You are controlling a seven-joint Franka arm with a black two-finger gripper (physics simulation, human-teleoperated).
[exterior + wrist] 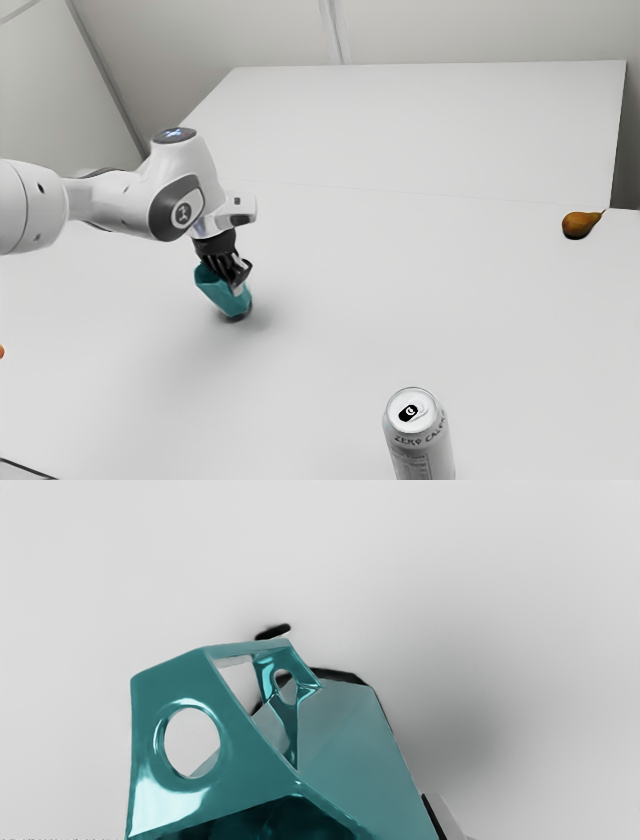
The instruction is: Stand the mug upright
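The teal faceted mug (224, 294) leans over at the exterior view's left, its base low by the table and its mouth up toward the arm. My gripper (229, 273) is at its mouth, shut on the wall, with one finger outside and the other hidden by the mug. In the wrist view the mug (345, 730) shows its handle with a round hole and part of its dark inside. A pale fingertip (442, 815) lies along the outer wall; the second fingertip is hidden.
A silver can (420, 440) stands at the exterior view's near edge, right of centre. A brown pear (578, 224) lies on the white table (350, 270) at the far right. A bit of something orange (1, 352) shows at the left edge.
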